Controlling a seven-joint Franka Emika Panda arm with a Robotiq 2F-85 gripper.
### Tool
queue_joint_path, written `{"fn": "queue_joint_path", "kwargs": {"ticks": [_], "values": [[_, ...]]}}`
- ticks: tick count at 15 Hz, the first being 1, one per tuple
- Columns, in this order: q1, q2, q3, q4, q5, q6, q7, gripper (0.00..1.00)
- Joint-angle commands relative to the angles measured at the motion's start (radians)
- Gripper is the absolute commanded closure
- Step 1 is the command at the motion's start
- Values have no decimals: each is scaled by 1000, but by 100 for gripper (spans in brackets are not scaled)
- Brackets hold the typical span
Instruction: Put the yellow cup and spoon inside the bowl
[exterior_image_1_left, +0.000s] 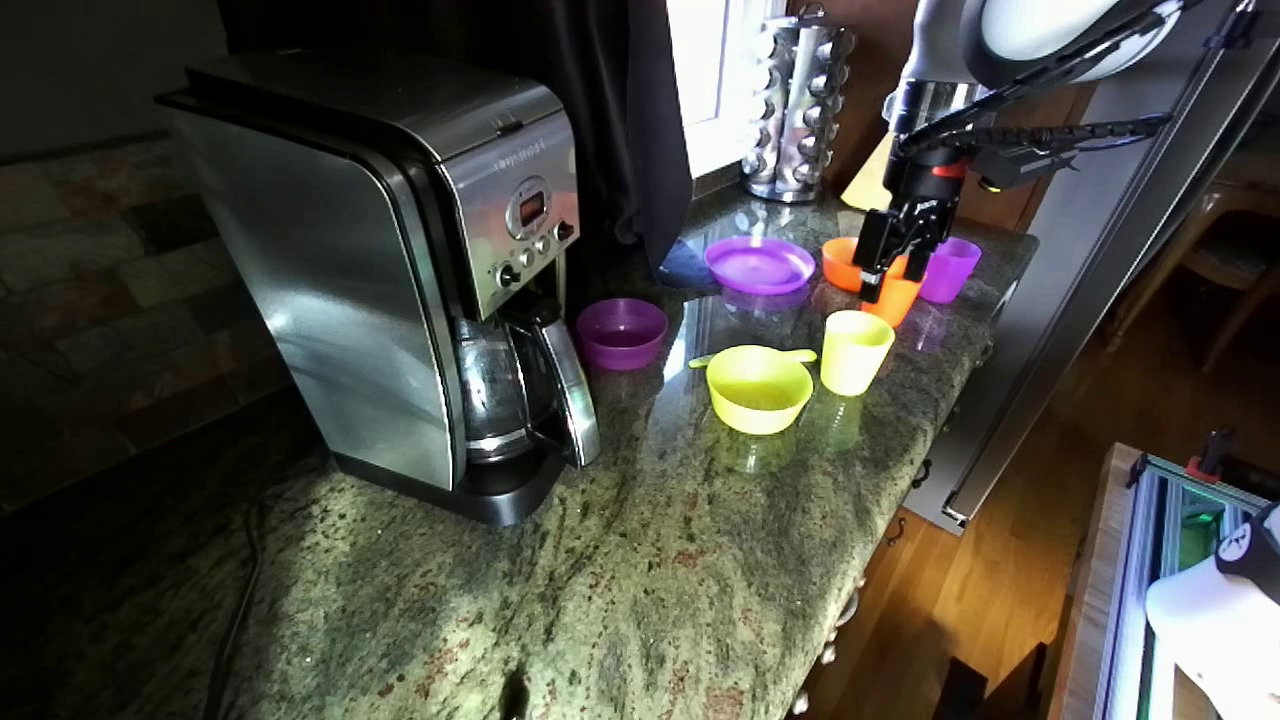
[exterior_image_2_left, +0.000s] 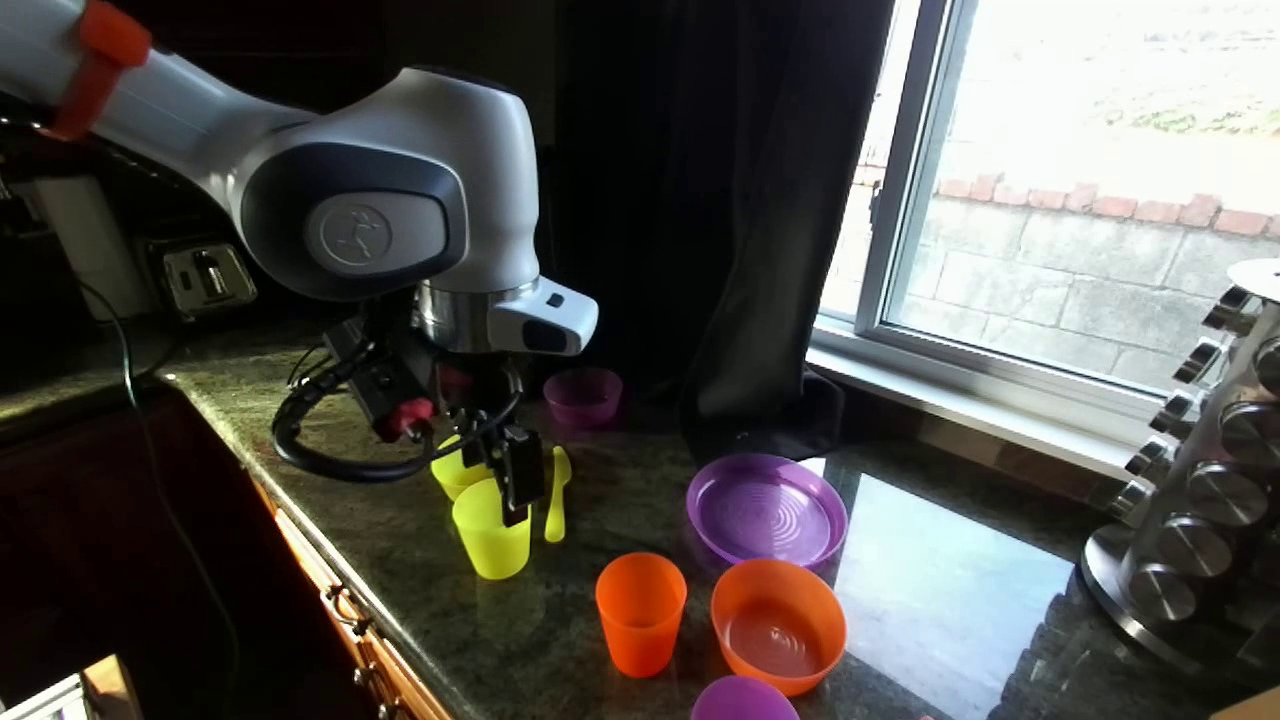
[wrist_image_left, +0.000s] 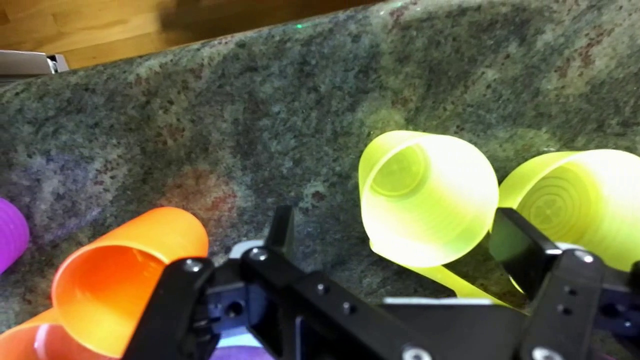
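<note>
The pale yellow cup (exterior_image_1_left: 853, 358) stands upright beside the lime-yellow bowl (exterior_image_1_left: 757, 415) on the counter. In an exterior view the cup (exterior_image_2_left: 493, 545) stands in front of the bowl (exterior_image_2_left: 453, 474), which is partly hidden. The yellow spoon (exterior_image_2_left: 556, 500) lies on the counter beside them; in an exterior view the bowl hides the middle of the spoon (exterior_image_1_left: 801, 355). My gripper (exterior_image_1_left: 890, 270) is open and empty, its tips slightly above the cup's rim. In the wrist view the cup (wrist_image_left: 430, 200) appears between the spread fingers (wrist_image_left: 400, 230), with the bowl (wrist_image_left: 532, 172) beyond the right finger and the spoon (wrist_image_left: 457, 285) below.
An orange cup (exterior_image_2_left: 640, 620), an orange bowl (exterior_image_2_left: 778, 630) and a purple cup (exterior_image_1_left: 950, 268) stand near the gripper. A purple plate (exterior_image_1_left: 760, 265) and purple bowl (exterior_image_1_left: 622, 335) are near the curtain. A coffee maker (exterior_image_1_left: 400, 260) stands on the counter. The spice rack (exterior_image_1_left: 797, 110) is by the window.
</note>
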Motion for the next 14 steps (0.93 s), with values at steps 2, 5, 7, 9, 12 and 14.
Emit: {"fn": "queue_joint_path", "kwargs": {"ticks": [2, 5, 7, 9, 12, 14], "values": [[-9, 66, -12, -4, -13, 24, -16, 0], [-10, 102, -8, 1, -19, 27, -9, 0], [-11, 123, -8, 3, -22, 31, -4, 9], [-12, 142, -8, 7, -21, 36, -1, 32], [-11, 159, -6, 9, -23, 55, 4, 56], [-8, 173, -4, 14, -17, 65, 4, 72]]}}
